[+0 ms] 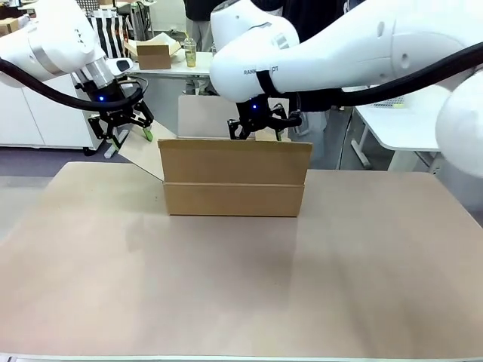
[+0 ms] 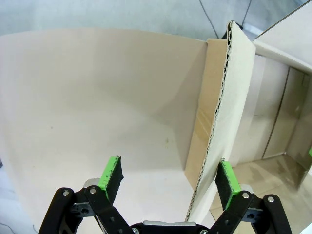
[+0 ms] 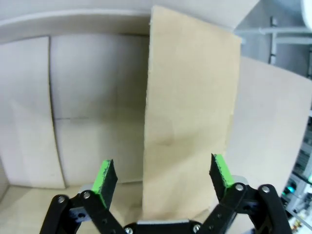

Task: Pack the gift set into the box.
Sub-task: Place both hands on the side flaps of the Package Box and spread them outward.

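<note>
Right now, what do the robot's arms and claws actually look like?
The left arm and right arm are rounded white shells trailing thick black cables. The left gripper and right gripper are black linkages with green pads, a blue light glowing above each.

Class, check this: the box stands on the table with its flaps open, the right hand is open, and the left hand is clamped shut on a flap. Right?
Not quite. The left hand is open, its pads apart on either side of a flap edge, as the left wrist view shows. The rest stands.
</note>
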Robot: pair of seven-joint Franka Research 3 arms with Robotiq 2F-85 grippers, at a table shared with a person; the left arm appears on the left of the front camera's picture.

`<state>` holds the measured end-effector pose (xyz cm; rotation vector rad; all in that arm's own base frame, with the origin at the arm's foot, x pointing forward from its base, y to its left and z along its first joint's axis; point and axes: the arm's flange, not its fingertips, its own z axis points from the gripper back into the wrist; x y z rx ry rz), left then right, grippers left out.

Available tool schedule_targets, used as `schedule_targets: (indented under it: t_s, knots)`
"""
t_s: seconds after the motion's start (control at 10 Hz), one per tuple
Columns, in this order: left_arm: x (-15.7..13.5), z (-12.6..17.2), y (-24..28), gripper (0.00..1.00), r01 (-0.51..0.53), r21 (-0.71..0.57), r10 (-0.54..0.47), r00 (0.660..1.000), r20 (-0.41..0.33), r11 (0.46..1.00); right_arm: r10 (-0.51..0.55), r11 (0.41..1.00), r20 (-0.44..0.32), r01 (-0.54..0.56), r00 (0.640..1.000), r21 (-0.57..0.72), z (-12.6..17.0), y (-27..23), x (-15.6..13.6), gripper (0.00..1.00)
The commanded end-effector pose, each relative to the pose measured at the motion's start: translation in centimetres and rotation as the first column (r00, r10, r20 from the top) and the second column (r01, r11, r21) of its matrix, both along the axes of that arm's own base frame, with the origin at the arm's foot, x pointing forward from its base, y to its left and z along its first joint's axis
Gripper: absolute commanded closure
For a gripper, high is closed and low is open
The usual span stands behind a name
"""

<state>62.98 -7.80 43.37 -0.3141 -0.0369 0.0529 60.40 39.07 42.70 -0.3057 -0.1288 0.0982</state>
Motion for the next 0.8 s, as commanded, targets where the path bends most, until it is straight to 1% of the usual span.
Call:
schedule_targets:
  t_s: [0.0,0.1,0.3,0.7]
  knots:
    - [0.0,0.1,0.1,0.00,-0.012,0.017,0.012,1.000,0.003,1.000,-0.051,0.995,-0.023,0.049,0.998,-0.085,-0.1,0.6,2.3,0.00]
    - [0.0,0.1,0.1,0.00,-0.012,0.017,0.012,1.000,0.003,1.000,-0.053,0.994,-0.042,0.049,0.998,-0.101,-0.6,0.6,2.8,0.00]
    - [0.0,0.1,0.1,0.00,-0.012,0.017,0.012,1.000,0.003,1.000,-0.073,0.987,-0.044,0.066,0.996,-0.144,-1.4,0.7,3.5,0.00]
    - [0.0,0.1,0.1,0.00,-0.012,0.017,0.012,1.000,0.003,1.000,-0.143,0.965,-0.014,0.136,0.990,-0.224,-3.0,-0.3,3.9,0.00]
